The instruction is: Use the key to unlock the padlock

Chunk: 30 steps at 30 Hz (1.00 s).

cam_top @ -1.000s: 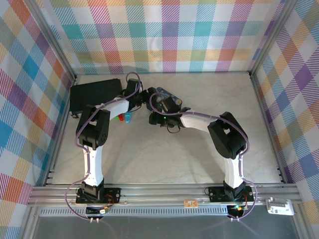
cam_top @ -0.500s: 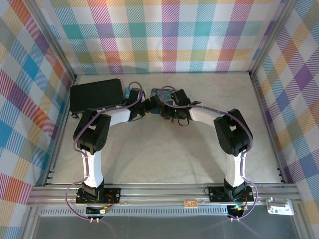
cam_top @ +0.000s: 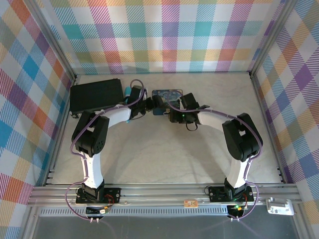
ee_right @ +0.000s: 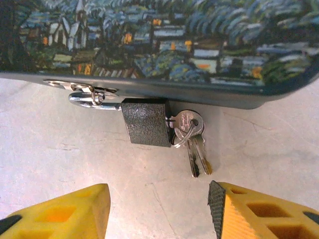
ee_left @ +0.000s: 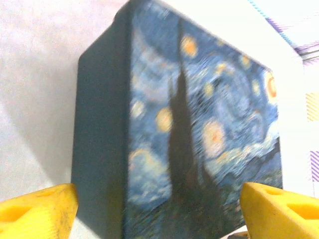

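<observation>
Padlock (ee_right: 145, 123) hangs by its shackle from a hasp on the painted box's (ee_right: 164, 45) front edge, lying on the table just beside the box. Its key (ee_right: 188, 130), on a ring with others, sits against the padlock's end farthest from the hasp. The right gripper (ee_right: 157, 199) hovers near that front edge, fingers parted and empty. The left gripper (ee_left: 157, 199) straddles one end of the box, fingers spread wide; I cannot tell whether they clamp it.
</observation>
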{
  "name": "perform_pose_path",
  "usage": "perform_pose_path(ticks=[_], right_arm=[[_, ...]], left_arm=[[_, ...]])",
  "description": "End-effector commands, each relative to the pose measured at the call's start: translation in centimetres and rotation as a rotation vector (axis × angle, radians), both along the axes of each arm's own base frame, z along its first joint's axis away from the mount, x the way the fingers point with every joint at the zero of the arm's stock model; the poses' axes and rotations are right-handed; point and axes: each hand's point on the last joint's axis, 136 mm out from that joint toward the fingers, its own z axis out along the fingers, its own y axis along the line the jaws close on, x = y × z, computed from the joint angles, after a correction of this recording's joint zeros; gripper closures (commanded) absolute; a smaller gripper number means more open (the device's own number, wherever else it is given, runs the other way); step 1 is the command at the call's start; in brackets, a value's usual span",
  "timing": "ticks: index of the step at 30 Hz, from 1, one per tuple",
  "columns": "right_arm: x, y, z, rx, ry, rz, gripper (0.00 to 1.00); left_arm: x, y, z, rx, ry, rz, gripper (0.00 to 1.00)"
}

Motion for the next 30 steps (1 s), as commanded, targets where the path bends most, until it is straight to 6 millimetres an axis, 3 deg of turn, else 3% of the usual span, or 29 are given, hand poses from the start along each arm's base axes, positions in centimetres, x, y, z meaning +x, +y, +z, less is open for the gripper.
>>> perform_pose_path(ticks=[1,5,9,14,18,25,30], right_arm=[[1.5,0.9,-0.1,0.037,-0.035,0.017,0.41],[2.6,1.8,-0.4,0.026,-0.058,0.065,0.38],[3.8,1.4,-1.2,-0.044,-0.073,0.078,0.39],[4.3,1.8,-1.3,-0.055,-0.087,0.107,0.47],[4.1,2.8,-1.6,-0.017,-0.085,0.133,0.54],[3.0,4.9,-2.0,0.027,-0.079,0.162,0.55],[3.0,5.9,-1.3,0.11,-0.107,0.153,0.56]], left_arm=[[1.4,0.2,-0.2,0.059,-0.02,-0.026,0.17],[1.8,-0.2,-1.4,0.075,-0.003,-0.047,0.21],[1.7,-0.2,-2.7,0.086,0.02,-0.054,0.26],[1.3,-0.3,-3.8,0.084,0.047,-0.062,0.34],[0.7,-0.8,-4.0,0.07,0.058,-0.064,0.37],[-0.1,-1.4,-4.1,0.04,0.074,-0.041,0.39],[-0.7,-1.8,-4.0,0.016,0.083,-0.023,0.4]])
